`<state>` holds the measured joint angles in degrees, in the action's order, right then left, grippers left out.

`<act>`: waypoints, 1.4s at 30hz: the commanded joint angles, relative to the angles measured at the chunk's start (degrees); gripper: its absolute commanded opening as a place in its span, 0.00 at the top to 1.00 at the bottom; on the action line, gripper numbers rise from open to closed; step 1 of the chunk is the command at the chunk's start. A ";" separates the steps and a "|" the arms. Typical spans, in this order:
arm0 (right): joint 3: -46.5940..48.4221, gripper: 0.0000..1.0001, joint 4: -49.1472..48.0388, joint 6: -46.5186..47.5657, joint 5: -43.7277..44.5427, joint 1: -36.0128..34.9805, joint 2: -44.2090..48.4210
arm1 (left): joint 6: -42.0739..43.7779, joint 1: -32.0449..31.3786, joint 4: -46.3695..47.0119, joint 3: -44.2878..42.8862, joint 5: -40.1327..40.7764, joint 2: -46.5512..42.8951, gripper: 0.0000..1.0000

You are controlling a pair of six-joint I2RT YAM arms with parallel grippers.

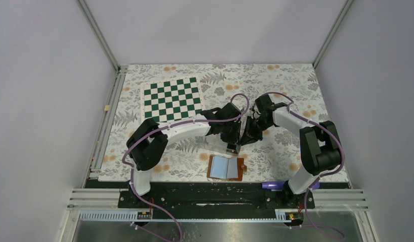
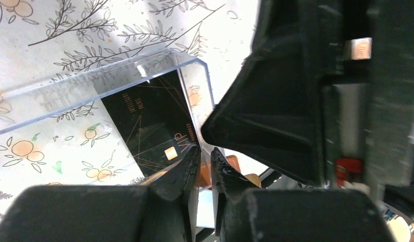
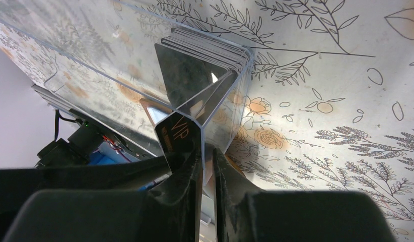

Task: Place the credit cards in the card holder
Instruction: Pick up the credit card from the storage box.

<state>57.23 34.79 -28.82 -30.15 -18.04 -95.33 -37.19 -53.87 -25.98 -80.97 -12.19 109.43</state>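
A clear plastic box (image 3: 94, 65) holds a stack of credit cards (image 3: 205, 53). My right gripper (image 3: 207, 151) is shut on the box's wall at its corner. One black card marked VIP (image 3: 176, 133) shows through the box's clear wall beside the right gripper's left finger. The left wrist view shows that black card (image 2: 144, 121) through the clear box (image 2: 94, 85), with its gold chip close to my left gripper (image 2: 205, 151). The left jaws stand slightly open with the box's wall between them. The brown card holder (image 1: 225, 168) lies open near the front edge, blue sleeves up, below both grippers.
A green and white chessboard mat (image 1: 172, 99) lies at the back left on the floral tablecloth. White walls and metal rails close in the table on three sides. A purple item (image 1: 273, 185) sits by the right arm's base.
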 commanded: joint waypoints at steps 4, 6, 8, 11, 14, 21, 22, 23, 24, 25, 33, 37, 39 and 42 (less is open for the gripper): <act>-1.07 0.83 1.21 1.92 2.45 -0.59 -1.19 | 0.28 0.16 -3.24 -2.50 2.00 2.91 0.93; -1.03 0.83 1.21 1.95 2.47 -0.60 -0.79 | 0.44 0.22 -3.46 -2.26 2.55 2.65 0.99; -0.98 0.82 1.27 2.00 2.42 -0.60 -0.24 | 0.53 0.35 -3.11 -1.76 3.41 1.70 1.00; -0.87 0.81 1.60 2.03 3.03 -0.59 1.74 | 0.57 0.96 -1.13 -0.13 4.35 -1.76 1.00; 0.35 0.69 3.62 2.84 5.06 -0.51 5.92 | 0.19 1.99 3.47 3.26 4.49 -8.00 1.00; 2.18 0.43 3.95 4.71 1.58 0.53 18.06 | -4.91 7.19 14.63 15.25 -3.79 -23.14 1.00; 2.18 0.40 3.31 4.65 -0.15 0.76 20.16 | -6.11 7.95 16.12 17.08 -5.29 -24.75 1.00; 2.06 0.38 2.45 4.54 -2.23 0.73 21.38 | -7.51 8.51 17.85 19.01 -7.01 -26.27 1.00; 1.78 0.37 1.32 3.97 -4.59 0.66 22.42 | -8.82 9.11 20.12 20.86 -8.89 -27.62 1.00; 1.51 0.36 0.00 3.31 -7.33 0.70 23.35 | -10.38 9.63 22.65 22.70 -11.15 -28.93 1.00; -2.93 0.41 -14.98 -6.16 -25.16 0.73 25.52 | -24.07 10.53 45.56 34.11 -21.22 -34.65 1.00; -4.37 0.45 -16.85 -7.35 -25.79 0.73 25.20 | -27.42 10.52 51.10 37.21 -21.22 -35.71 1.00; -5.25 0.48 -18.45 -8.62 -26.13 0.73 25.19 | -27.84 10.46 51.77 37.62 -20.89 -36.09 1.00; -6.06 0.51 -20.46 -9.79 -26.93 0.67 25.01 | -27.84 10.45 51.81 37.64 -20.82 -36.34 1.00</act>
<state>51.92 19.70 -35.73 -52.88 -17.56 -70.57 -62.85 -43.55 17.76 -43.33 -31.20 75.37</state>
